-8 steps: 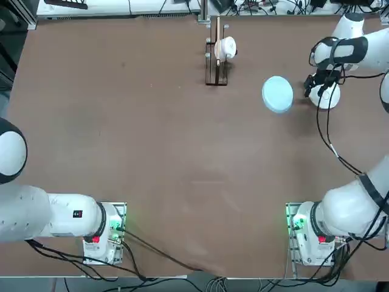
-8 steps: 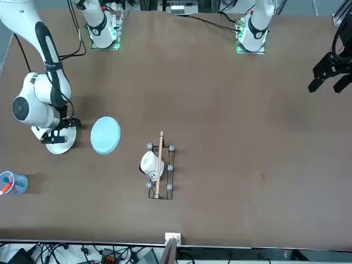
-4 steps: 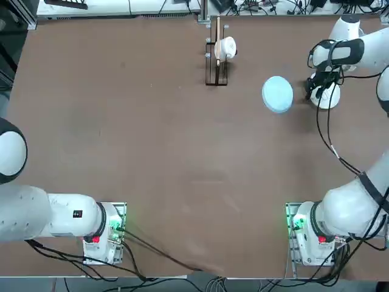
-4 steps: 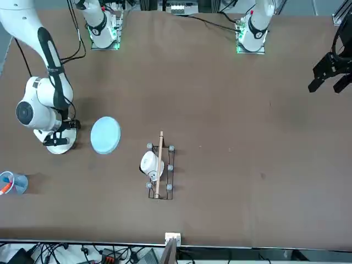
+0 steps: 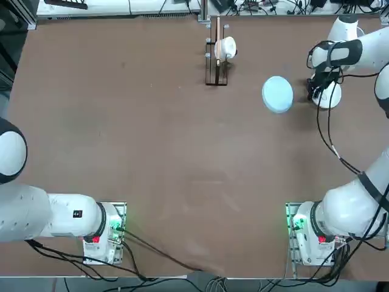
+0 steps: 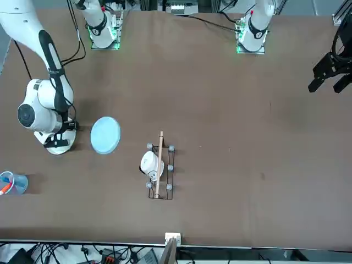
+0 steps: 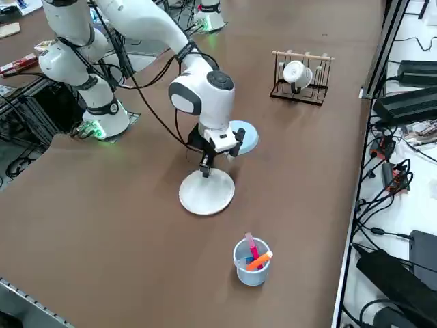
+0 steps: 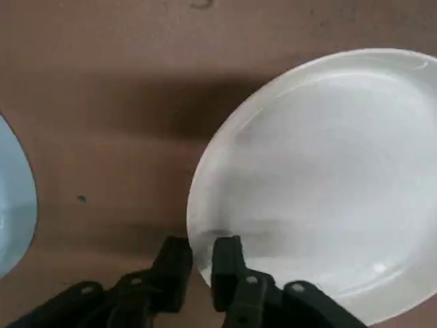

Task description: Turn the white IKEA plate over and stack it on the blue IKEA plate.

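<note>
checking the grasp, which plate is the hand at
The white plate: its rim lies between the right hand's fingers; the pale blue one lies apart

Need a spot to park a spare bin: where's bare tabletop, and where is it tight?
Bare: the wide middle, between the wire rack and the arm bases; also the stretch left of the rack. Crowded: the far right, with right gripper at the white plate's rim, blue plate close by.

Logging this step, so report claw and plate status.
Right claw astride white plate's near rim, fingers apart, closure unconfirmed. White plate beside blue plate, not stacked. Tumbler stands apart from both plates.
</note>
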Controlling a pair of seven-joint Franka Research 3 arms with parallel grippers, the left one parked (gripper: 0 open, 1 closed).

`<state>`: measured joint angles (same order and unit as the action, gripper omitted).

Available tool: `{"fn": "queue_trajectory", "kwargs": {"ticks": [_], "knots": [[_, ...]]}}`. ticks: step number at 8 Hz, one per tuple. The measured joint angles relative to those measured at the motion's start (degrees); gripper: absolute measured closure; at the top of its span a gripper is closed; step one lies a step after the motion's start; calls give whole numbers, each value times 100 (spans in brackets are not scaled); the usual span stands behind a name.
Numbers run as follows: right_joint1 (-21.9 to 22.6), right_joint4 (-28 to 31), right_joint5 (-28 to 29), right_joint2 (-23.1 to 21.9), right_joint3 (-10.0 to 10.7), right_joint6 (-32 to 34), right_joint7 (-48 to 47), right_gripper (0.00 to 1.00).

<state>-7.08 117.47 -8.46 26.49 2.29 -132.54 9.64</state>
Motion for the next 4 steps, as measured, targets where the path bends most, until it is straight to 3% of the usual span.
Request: {"fn": "queue_trajectory", "kwargs": {"ticks": [2, 4], "knots": [[20, -39, -78, 0, -1, 1, 5, 92], [29, -55, -110, -7, 0, 17, 4, 99]]}}
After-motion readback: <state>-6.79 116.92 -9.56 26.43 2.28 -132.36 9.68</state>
